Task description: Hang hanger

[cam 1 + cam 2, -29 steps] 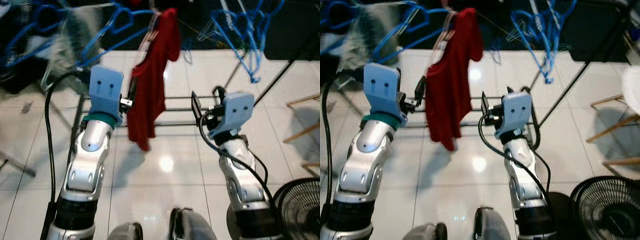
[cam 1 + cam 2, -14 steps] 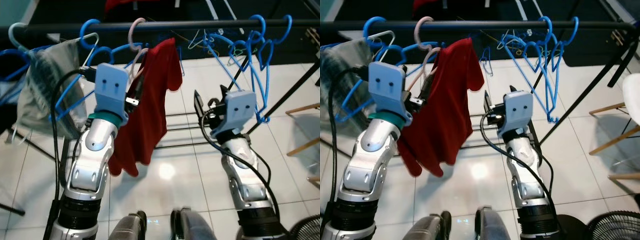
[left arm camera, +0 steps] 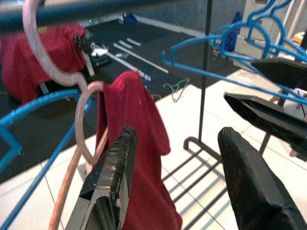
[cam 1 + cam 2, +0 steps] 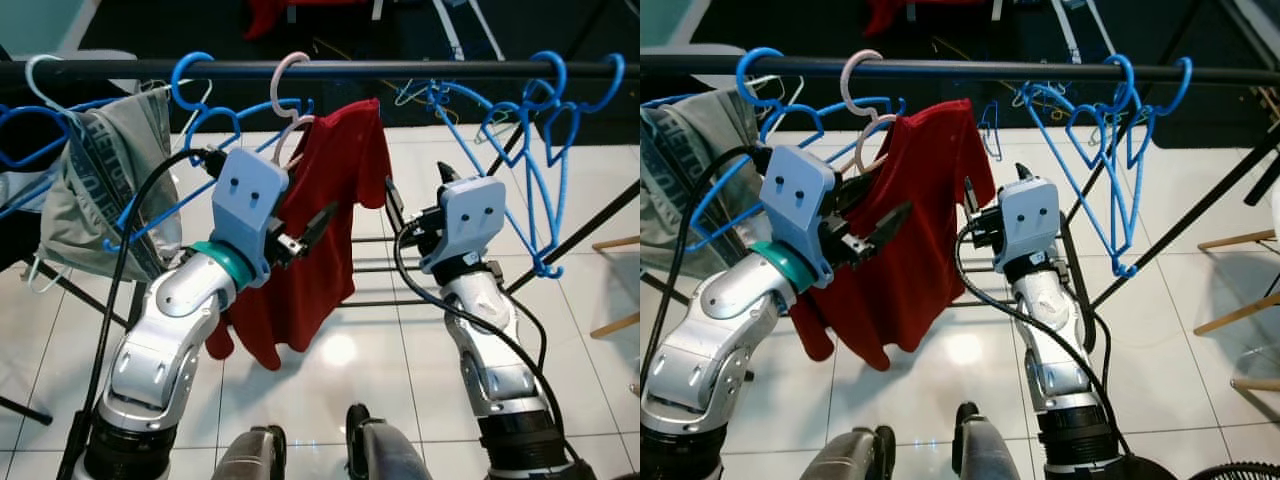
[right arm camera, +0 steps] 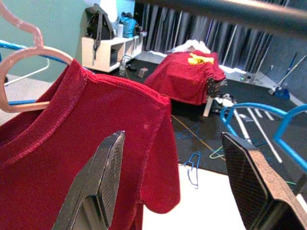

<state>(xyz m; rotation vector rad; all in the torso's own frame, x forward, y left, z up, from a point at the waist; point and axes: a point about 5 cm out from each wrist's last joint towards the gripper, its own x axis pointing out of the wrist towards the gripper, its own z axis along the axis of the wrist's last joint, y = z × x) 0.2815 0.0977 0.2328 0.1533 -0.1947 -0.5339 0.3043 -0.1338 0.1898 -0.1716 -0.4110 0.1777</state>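
A pink hanger [image 4: 287, 85] carrying a red shirt [image 4: 325, 250] hangs by its hook on the black rail [image 4: 400, 68]. My left gripper [image 4: 300, 225] stands open just in front of the shirt's left side, below the hanger's shoulder, with nothing held between its fingers [image 3: 109, 187]. The left wrist view looks past them at the pink hanger [image 3: 84, 120] and the shirt [image 3: 139, 143]. My right gripper [image 4: 418, 190] is open beside the shirt's right sleeve, apart from it. Its fingers [image 5: 252, 182] frame the red shirt [image 5: 96, 143].
Several blue hangers [image 4: 530, 150] hang on the rail to the right, more on the left, one carrying a grey garment [image 4: 100, 180]. The rack's lower bars [image 4: 375, 270] and slanted leg [image 4: 590, 225] stand over white tiles. A red-covered object [image 5: 189, 79] lies beyond.
The camera has tilted up, bringing the rail into view. My left gripper has turned rightward across the shirt's front, fingers spread. The right arm holds much the same pose.
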